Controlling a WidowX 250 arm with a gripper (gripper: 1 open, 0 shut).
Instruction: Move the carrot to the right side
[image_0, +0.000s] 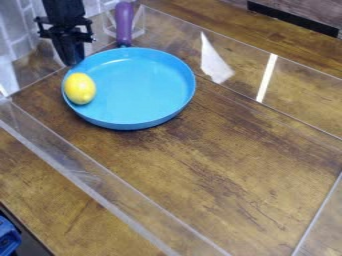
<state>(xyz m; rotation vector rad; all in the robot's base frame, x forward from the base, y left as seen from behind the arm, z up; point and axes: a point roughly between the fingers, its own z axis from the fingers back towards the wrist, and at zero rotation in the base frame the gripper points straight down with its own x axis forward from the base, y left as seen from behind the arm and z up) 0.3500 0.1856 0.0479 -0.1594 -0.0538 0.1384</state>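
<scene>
No carrot shows in this view. A yellow oval object (80, 88) lies at the left inside a blue plate (150, 100) on the wooden table. My black gripper (70, 56) hangs over the plate's back-left rim, just behind the yellow object. Its fingers have drawn close together into a narrow point. I cannot tell whether they pinch the rim or anything else.
A purple object (124, 20) stands behind the plate at the back. A clear panel edge (80, 165) runs diagonally across the table's front left. The wooden tabletop (241, 170) stretches to the right of the plate.
</scene>
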